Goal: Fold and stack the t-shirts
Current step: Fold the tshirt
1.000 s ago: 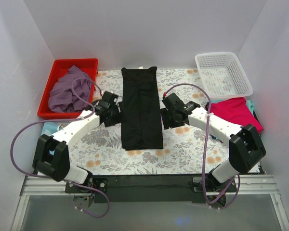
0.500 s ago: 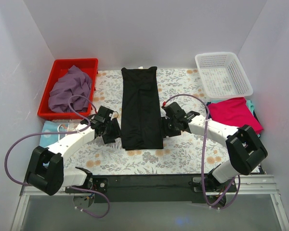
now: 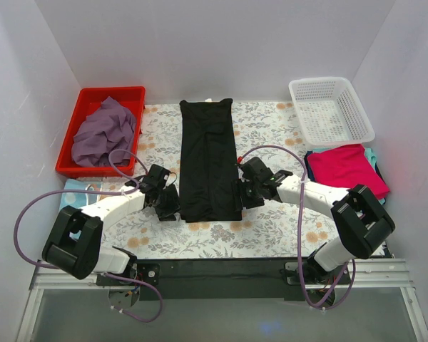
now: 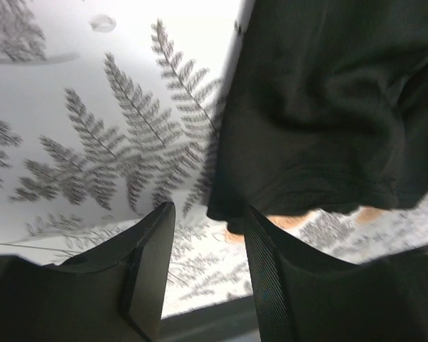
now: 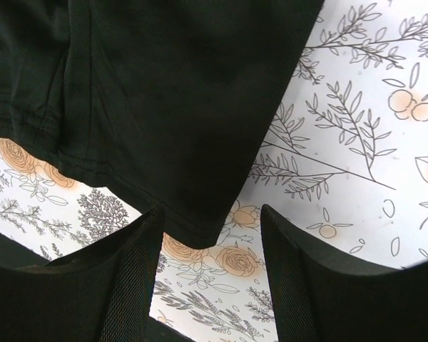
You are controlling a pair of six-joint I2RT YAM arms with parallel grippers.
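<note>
The black t-shirt [image 3: 208, 160] lies folded into a long strip down the middle of the flowered table. My left gripper [image 3: 171, 204] sits low at its near left corner. In the left wrist view that corner [image 4: 232, 214] reaches just between the tips of my left gripper [image 4: 210, 239], whose jaws stand apart. My right gripper [image 3: 239, 194] is at the near right corner. The right wrist view shows that corner [image 5: 200, 221] lying between the spread fingers of my right gripper [image 5: 210, 235], ungripped. A purple t-shirt [image 3: 100, 132] is heaped in the red bin. A magenta-pink t-shirt [image 3: 346, 165] lies folded at the right over a teal one [image 3: 372, 155].
The red bin [image 3: 132, 94] stands at the back left and a white mesh basket [image 3: 332, 107] at the back right. A pale blue item [image 3: 75, 191] lies by the left wall. The table's black front rail [image 3: 214, 271] runs between the arm bases.
Both grippers have slid along the black t-shirt's edges to its near corners. The left jaws have narrowed; the right jaws look unchanged.
</note>
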